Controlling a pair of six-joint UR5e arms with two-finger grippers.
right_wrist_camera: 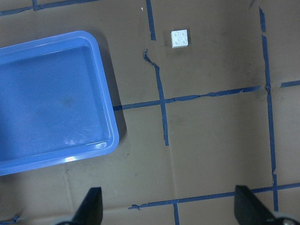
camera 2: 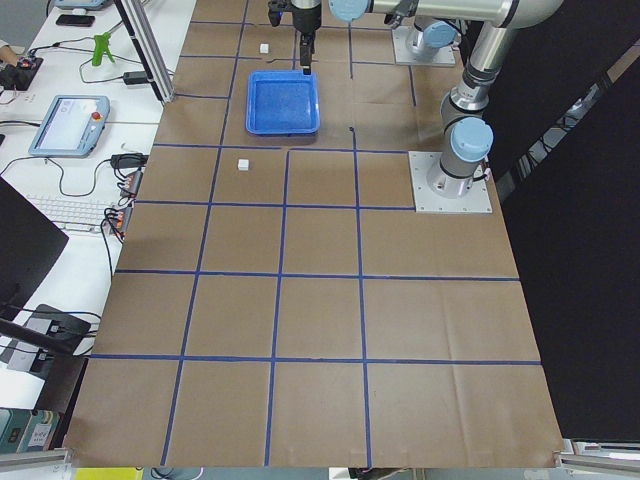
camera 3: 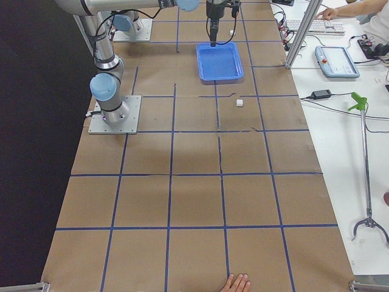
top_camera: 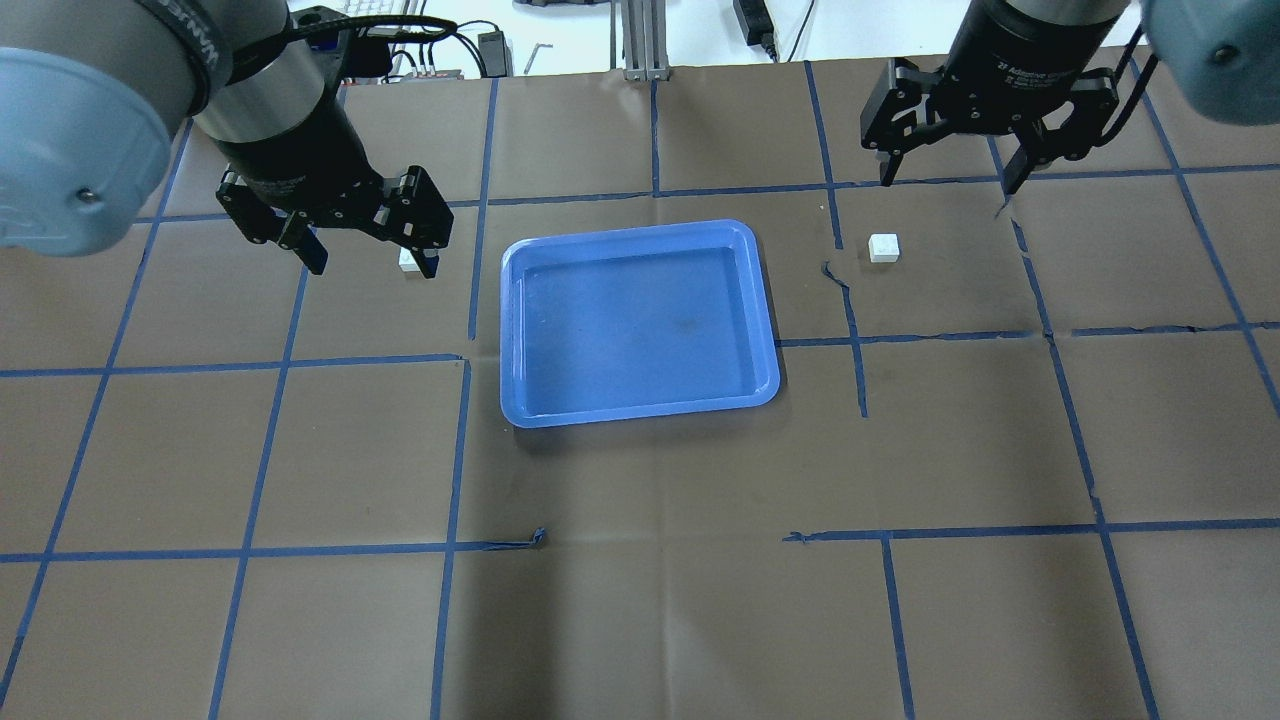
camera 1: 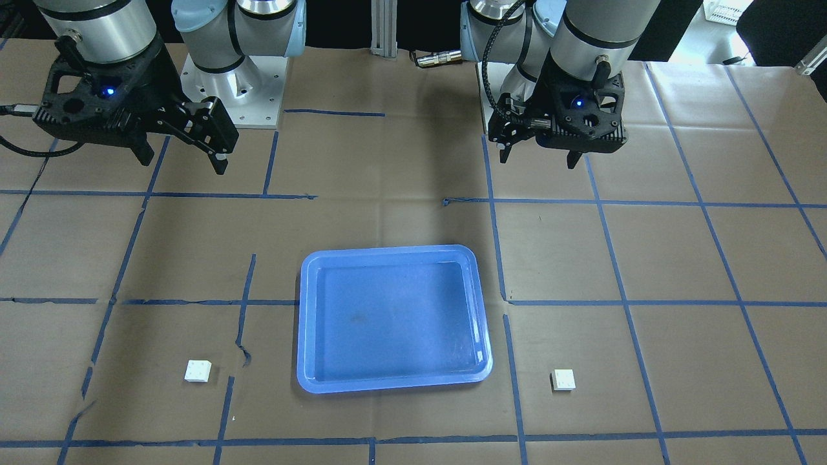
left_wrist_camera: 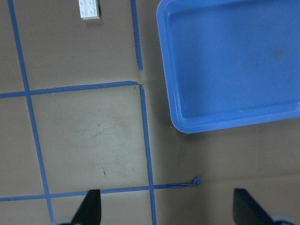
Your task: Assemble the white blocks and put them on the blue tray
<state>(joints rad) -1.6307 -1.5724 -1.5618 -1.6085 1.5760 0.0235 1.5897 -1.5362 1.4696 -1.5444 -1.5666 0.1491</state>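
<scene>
The blue tray [camera 1: 394, 316] lies empty in the middle of the table; it also shows in the overhead view [top_camera: 640, 320] and in both wrist views [left_wrist_camera: 234, 61] [right_wrist_camera: 51, 98]. One white block [camera 1: 563, 380] sits on the paper on my left side of the tray, and shows in the left wrist view [left_wrist_camera: 89, 8]. In the overhead view this block [top_camera: 407, 260] is partly hidden behind a left finger. The other white block [camera 1: 198, 371] [top_camera: 884, 247] [right_wrist_camera: 180, 38] sits on my right side. My left gripper [camera 1: 537, 158] [top_camera: 372, 265] and right gripper [camera 1: 183, 160] [top_camera: 947, 182] hang open and empty, high above the table.
Brown paper with a grid of blue tape lines covers the table [top_camera: 640, 600]. The arm base plates [camera 1: 239, 97] stand at the robot's edge. Beyond the far edge are a desk with a keyboard and cables [camera 2: 70, 210] and an operator's hand [camera 3: 236, 283].
</scene>
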